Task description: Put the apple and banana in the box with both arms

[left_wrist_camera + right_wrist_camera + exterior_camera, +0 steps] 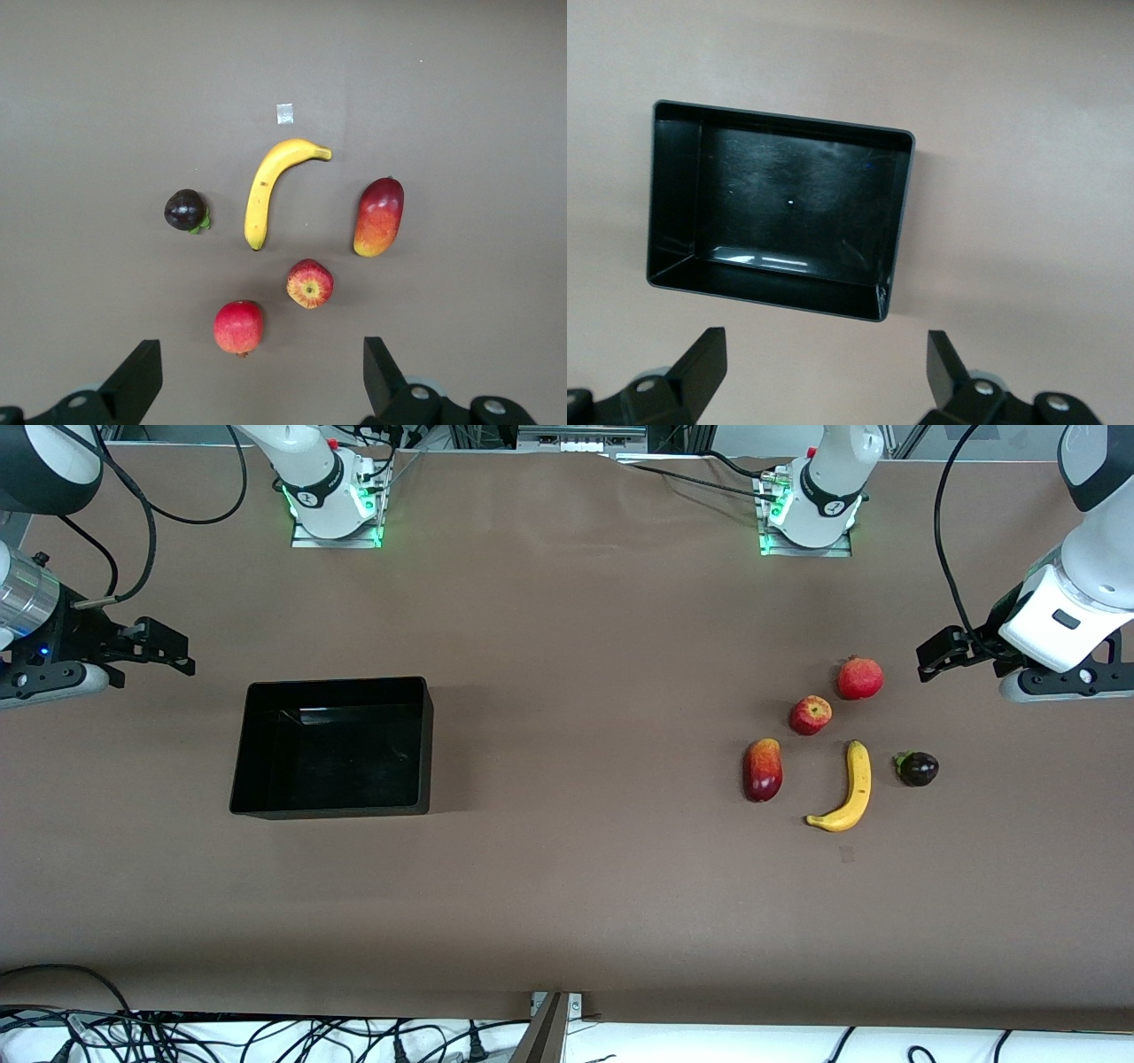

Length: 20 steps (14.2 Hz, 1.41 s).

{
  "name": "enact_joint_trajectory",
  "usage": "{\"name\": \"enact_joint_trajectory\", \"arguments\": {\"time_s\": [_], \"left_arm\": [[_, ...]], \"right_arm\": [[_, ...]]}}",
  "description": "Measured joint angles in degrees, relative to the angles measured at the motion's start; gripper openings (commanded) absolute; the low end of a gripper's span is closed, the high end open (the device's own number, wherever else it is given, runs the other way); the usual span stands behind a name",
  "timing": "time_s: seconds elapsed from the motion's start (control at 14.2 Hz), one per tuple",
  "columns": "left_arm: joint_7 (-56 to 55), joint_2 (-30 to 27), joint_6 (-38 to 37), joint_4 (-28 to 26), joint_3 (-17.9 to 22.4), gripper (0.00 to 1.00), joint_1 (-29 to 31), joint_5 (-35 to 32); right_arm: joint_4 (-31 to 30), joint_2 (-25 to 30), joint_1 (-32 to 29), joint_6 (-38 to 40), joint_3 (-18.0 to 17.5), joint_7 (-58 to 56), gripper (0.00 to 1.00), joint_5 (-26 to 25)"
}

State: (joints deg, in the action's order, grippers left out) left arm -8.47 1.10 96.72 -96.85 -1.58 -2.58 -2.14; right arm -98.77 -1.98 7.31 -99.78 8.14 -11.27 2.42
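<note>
Left gripper [257, 381] hangs wide open, empty, above the apple [811, 715] and banana [848, 789]. Right gripper [819, 376] gapes empty near the box [332, 747].

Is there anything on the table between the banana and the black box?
Yes, one thing: the red-yellow mango-like fruit lies beside the banana, toward the box. Past it the table is bare, and lifting clears it.

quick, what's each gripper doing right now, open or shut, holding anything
Left gripper: open, holding nothing, up over the table near the fruit at the left arm's end.
Right gripper: open, holding nothing, up over the table near the box.
</note>
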Motion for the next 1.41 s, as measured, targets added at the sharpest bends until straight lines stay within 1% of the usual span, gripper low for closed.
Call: {"name": "enact_joint_trajectory", "arguments": {"time_s": [0.98,1.2,1.41], "left_arm": [[0.0,0.0,0.0,0.0,0.0,1.00,0.0,0.0],[0.0,0.0,0.0,0.0,0.0,1.00,0.0,0.0],[0.0,0.0,0.0,0.0,0.0,1.00,0.0,0.0]], "right_arm": [[0.0,-0.5,0.1,0.1,0.0,0.0,1.00,-0.9],[-0.2,-1.9,0.1,0.2,0.1,0.0,1.00,-0.9],[-1.2,-5.0,0.1,-0.6,0.3,0.2,1.00,-0.9]]}}
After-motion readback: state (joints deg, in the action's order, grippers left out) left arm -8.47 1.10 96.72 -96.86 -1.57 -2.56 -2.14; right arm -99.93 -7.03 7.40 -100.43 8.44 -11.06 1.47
